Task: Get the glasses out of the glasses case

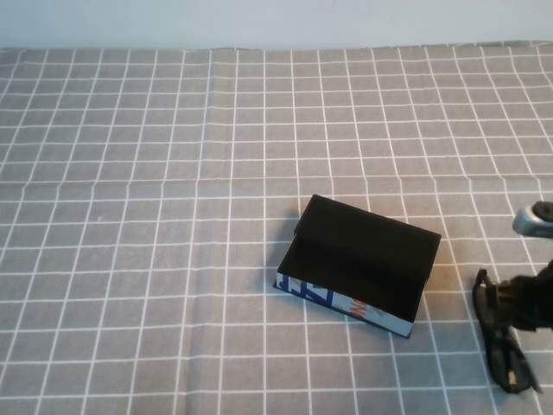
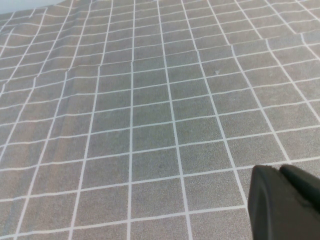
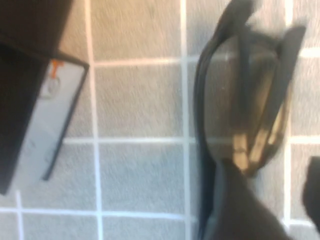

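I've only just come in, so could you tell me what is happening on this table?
The glasses lie folded on the checked cloth, outside the glasses case and to its right. The case sits mid-table with its black flap open. The right end effector is directly over the glasses at the table's right edge. The left end effector is off to the side over bare cloth, away from both.

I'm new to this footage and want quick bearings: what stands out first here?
The black glasses case lies near the middle of the checked tablecloth, flap open, its white printed side facing the robot. To its right, at the table's near right corner, the folded glasses lie outside the case, with the right gripper right over them. The left gripper shows only in its own wrist view, over bare cloth.
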Tool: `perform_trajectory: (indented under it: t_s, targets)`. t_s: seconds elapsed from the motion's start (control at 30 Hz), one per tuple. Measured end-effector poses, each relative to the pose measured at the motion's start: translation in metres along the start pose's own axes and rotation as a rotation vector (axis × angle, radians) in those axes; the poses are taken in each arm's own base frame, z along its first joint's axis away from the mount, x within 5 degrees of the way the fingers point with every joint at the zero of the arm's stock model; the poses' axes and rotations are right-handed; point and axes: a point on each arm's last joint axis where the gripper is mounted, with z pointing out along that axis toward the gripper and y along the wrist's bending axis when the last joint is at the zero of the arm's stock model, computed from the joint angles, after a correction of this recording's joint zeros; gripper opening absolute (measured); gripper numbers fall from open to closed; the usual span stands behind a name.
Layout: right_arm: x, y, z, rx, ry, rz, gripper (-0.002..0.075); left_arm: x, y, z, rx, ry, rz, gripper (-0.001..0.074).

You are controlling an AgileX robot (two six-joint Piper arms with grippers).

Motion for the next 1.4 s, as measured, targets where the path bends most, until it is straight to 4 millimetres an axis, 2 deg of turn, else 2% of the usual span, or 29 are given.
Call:
perform_trajectory:
  t_s: [0.07, 0.17, 0.27, 0.37, 0.5, 0.63, 0.83, 1.03, 1.3, 1.4]
  targets:
    - [-0.004, 0.002, -0.004, -0.005, -0.023, -0.004, 0.0313, 0.0, 0.0, 0.0, 0.0, 0.0, 0.0, -0.0005]
    - [-0.008, 0.005, -0.02, -0.019, -0.087, -0.016, 0.0315, 0.0, 0.0, 0.0, 0.0, 0.0, 0.0, -0.0005]
    - [-0.009, 0.011, -0.052, -0.045, -0.205, -0.036, 0.0256, 0.0, 0.0, 0.0, 0.0, 0.0, 0.0, -0.0005]
    - [-0.005, 0.017, -0.091, -0.076, -0.365, -0.062, 0.0164, 0.0, 0.0, 0.0, 0.0, 0.0, 0.0, -0.0005]
    - [0.015, 0.017, -0.135, -0.106, -0.593, -0.084, 0.0031, 0.0, 0.0, 0.0, 0.0, 0.0, 0.0, -0.0005]
    - [0.048, 0.013, -0.156, -0.133, -0.711, -0.099, -0.0008, 0.0, 0.0, 0.0, 0.0, 0.0, 0.0, -0.0005]
    - [0.098, 0.002, -0.158, -0.155, -0.859, -0.148, -0.0016, 0.0, 0.0, 0.0, 0.0, 0.0, 0.0, -0.0005]
    - [0.132, -0.012, -0.145, -0.092, -1.061, -0.243, -0.0017, 0.0, 0.0, 0.0, 0.0, 0.0, 0.0, -0.0005]
    - [0.153, -0.029, -0.111, -0.021, -1.147, -0.246, -0.0017, 0.0, 0.0, 0.0, 0.0, 0.0, 0.0, -0.0005]
    - [0.158, -0.037, -0.096, 0.004, -1.115, -0.176, -0.0017, 0.0, 0.0, 0.0, 0.0, 0.0, 0.0, -0.0005]
